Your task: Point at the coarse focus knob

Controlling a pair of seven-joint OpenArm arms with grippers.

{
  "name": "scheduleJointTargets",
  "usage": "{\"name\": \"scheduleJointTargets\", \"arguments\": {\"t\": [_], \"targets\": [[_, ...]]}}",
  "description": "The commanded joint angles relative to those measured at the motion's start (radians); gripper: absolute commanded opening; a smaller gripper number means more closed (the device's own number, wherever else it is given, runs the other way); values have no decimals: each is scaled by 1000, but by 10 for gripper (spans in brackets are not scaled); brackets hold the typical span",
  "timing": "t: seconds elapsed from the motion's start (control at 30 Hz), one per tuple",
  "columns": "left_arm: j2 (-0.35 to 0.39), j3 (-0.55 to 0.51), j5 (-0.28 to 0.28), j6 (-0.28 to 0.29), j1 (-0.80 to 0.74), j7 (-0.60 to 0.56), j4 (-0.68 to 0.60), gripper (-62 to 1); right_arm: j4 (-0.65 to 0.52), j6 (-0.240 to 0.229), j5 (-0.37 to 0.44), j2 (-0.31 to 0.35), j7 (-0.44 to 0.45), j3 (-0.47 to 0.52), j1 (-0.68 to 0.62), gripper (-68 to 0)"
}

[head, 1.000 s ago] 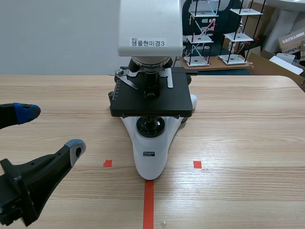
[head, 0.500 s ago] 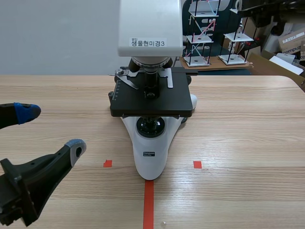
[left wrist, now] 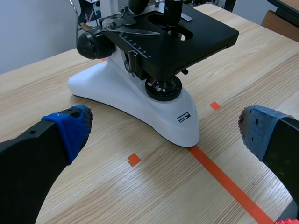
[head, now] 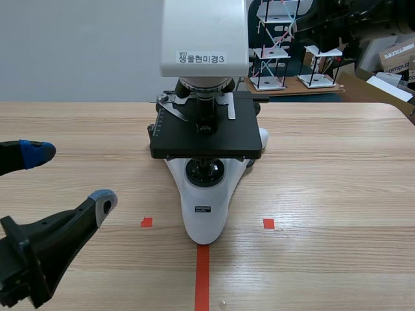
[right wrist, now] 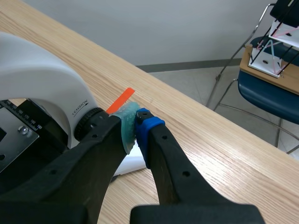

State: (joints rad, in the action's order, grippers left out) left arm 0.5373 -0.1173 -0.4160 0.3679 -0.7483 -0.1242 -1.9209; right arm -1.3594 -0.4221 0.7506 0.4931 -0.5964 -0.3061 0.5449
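A white microscope (head: 205, 207) with a black stage (head: 207, 139) stands mid-table. In the left wrist view a black focus knob (left wrist: 93, 44) shows on its side. My left gripper (head: 70, 176) hangs open at the table's near left, well short of the microscope base (left wrist: 140, 102). In the right wrist view my right gripper (right wrist: 135, 128) is shut on nothing. Its tips are still some way off from the black knob (right wrist: 91, 122) under the microscope's white arm (right wrist: 37, 79). I can make out the right gripper at the top right of the scene view.
Wire-frame models (head: 272, 45) and boxes (head: 395, 55) stand beyond the table's far edge. A blue chair (right wrist: 271, 88) sits off the table past the right gripper. Bare wood (head: 337, 194) lies to the right of the microscope.
My left arm has not moved. My right arm, at the scene's top right, has moved leftward across the background.
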Motion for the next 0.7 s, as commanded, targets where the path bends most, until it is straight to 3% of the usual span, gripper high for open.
{"name": "scheduleJointTargets", "arguments": {"t": [0.0,0.1,0.67], "targets": [[-3,-7,-8,1,1,-16,-4,14,-22,2,11,13,-1,9,23,-667],[-3,-7,-8,1,1,-16,-4,14,-22,-21,14,14,-11,9,23,-667],[-3,-7,-8,1,1,-16,-4,14,-22,-21,21,13,-15,9,23,-667]]}}
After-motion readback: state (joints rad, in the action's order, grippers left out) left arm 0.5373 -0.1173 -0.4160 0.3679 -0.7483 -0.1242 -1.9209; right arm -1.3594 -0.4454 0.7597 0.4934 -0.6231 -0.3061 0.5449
